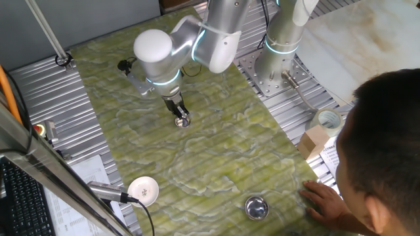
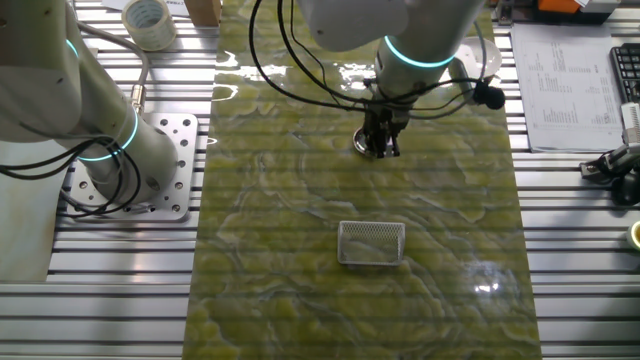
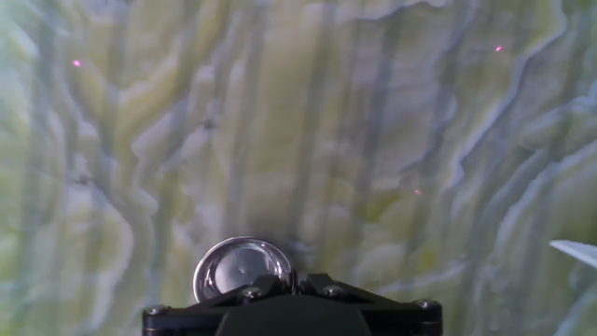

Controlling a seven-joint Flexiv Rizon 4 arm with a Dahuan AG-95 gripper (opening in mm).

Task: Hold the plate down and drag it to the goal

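Plate (image 3: 241,268): small, round, shiny; flat on green marbled mat (image 1: 216,137), mid-mat toward robot base. Directly under gripper (image 1: 181,118), tip down at dish's rim. Round, so no long axis. Fingers close together, apparently clenched; gripping the dish by its rim, by judgement. Goal not identifiable. Also on mat: wire basket (image 2: 372,243), well apart; metal bowl (image 1: 256,208) and white disc (image 1: 144,190), far end.

Bright, even indoor light, with only faint, soft shadows. In the other fixed view, white glare streaks the glossy green counter (image 2: 300,250) near its far edge. The hand view is softly blurred throughout; the plate (image 3: 241,266) gleams with reflected light.
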